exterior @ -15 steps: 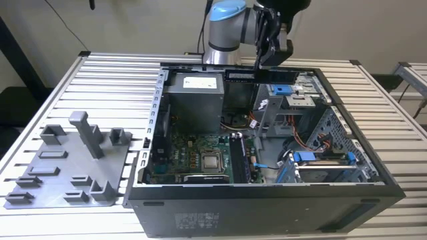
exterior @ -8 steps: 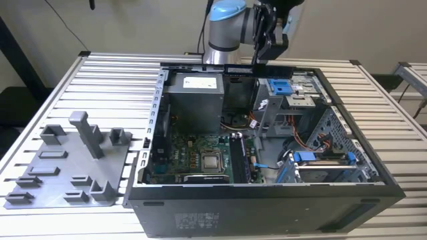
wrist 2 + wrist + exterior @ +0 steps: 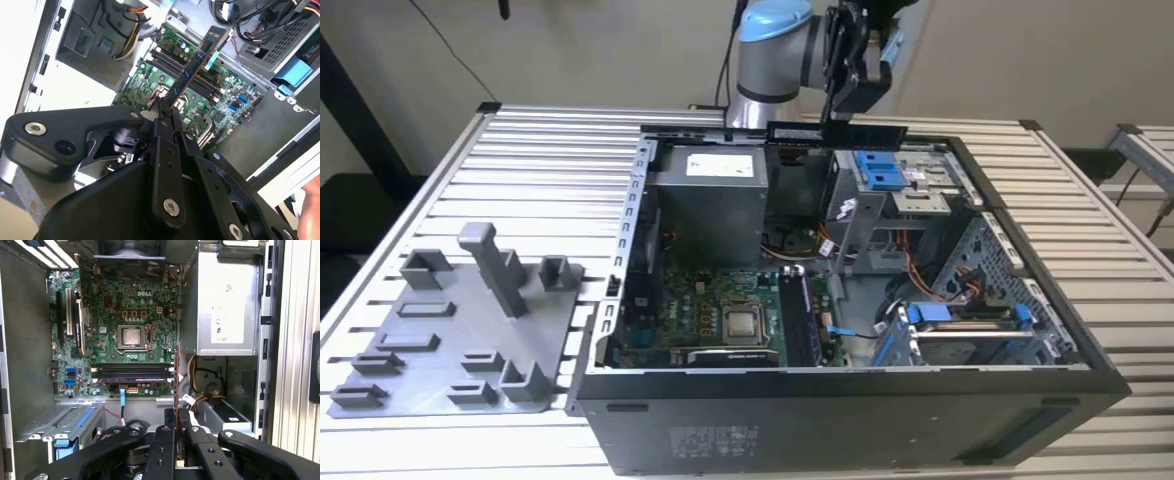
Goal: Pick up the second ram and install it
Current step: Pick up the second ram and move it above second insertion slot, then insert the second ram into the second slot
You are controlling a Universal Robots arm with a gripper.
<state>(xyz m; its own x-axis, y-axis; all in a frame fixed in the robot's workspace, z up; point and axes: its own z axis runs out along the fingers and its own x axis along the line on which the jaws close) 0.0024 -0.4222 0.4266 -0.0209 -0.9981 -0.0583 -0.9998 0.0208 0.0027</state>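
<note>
Item: black two-finger gripper (image 3: 857, 116), fingers pinched on the second ram (image 3: 807, 131), a long, thin, dark blue-green memory stick. It is held level at the upper centre of the exterior view, above the open black computer case (image 3: 1067, 352) and clear of the green motherboard (image 3: 130, 305).

We see the gripper (image 3: 167, 114), jaws closed on the middle of the ram (image 3: 197, 65). The stick juts out edge-on from the black fingertips and is not seated. Beneath it lies the green motherboard (image 3: 135, 87), and the stick crosses its dark memory slots (image 3: 222, 85) at an angle. A blue bracket (image 3: 295, 70) and tangled cables (image 3: 250, 15) sit beyond the board.
</note>
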